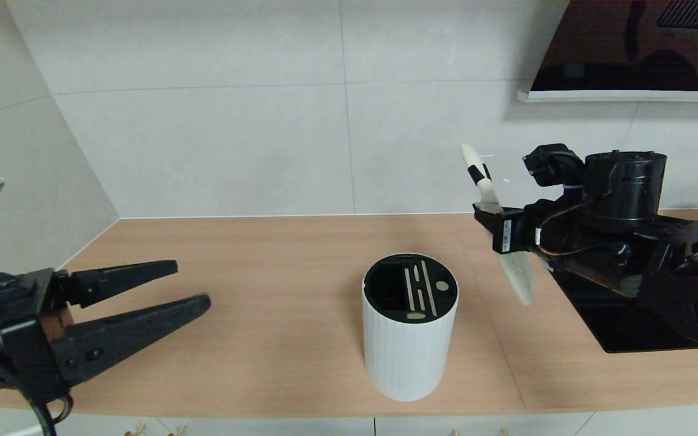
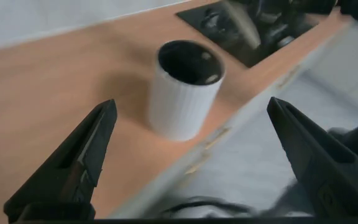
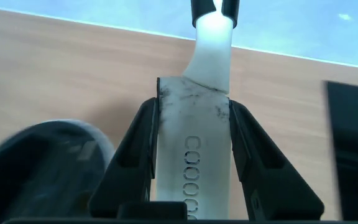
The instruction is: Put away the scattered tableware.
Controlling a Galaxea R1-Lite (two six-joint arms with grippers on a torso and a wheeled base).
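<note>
**Knife aloft, holder down and to its left**

Held in mid-air: a white knife [image 1: 516, 274], clamped in the right gripper [image 1: 500, 229] across the top of the blade [image 3: 194, 146], just below the handle [image 1: 475, 166]. Fingers drawn in narrow, one on each side of the blade. Long axis steep and tilted, handle up and leaning toward the robot's left and the wall, tip down toward the countertop [image 1: 264, 254]. Well clear of the wood, touching nothing but the fingers.

Down and to the robot's left of the tip: the holder [image 1: 408, 339], a white ribbed cylinder standing upright on the counter, black top face cut with narrow slots [image 1: 422, 283] and a larger square well. Near the blade but apart from it, top face about level with the tip. Slots running roughly front to back in the head view, so probably a shift leftward and a squaring of the blade over a slot before any descent. Clearly the right arm's job, being much the nearer.

Off on the holder's other side, well apart: the left gripper [image 1: 194, 283], spread wide and carrying nothing, pointing toward the holder.

On the right, under the right arm: a black cooktop [image 1: 621, 330] set into the counter.

Writing: raised characters on the blade's flat in the right wrist view, left unread. None seen on the holder.
</note>
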